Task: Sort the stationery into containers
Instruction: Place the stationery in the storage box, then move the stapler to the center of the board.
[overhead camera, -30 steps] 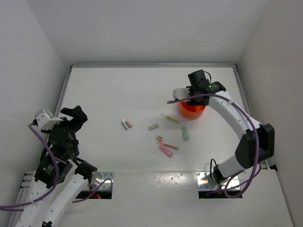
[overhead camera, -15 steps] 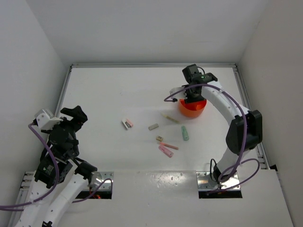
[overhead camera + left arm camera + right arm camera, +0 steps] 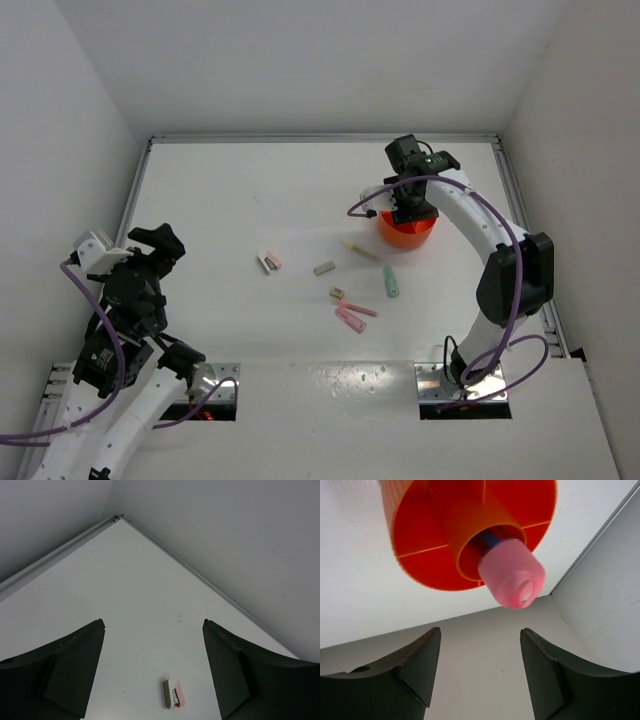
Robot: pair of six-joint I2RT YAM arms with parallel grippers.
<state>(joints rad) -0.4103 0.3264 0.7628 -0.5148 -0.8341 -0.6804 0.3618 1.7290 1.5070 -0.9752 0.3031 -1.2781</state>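
Right gripper [image 3: 479,650], fingers apart, hangs over the orange bowl [image 3: 417,535]; leaving low could clip the protruding pink tube [image 3: 512,577] and tip it. Left gripper [image 3: 152,640] idles, likewise spread.

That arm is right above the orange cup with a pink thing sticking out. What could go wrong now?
The pink tube sticks up out of the centre pocket of the orange bowl, right below the open right tool. Leaving low or sideways, the tool might clip the tube, tipping it out or shoving the bowl. The pale-yellow stick lies near the bowl and could get knocked.
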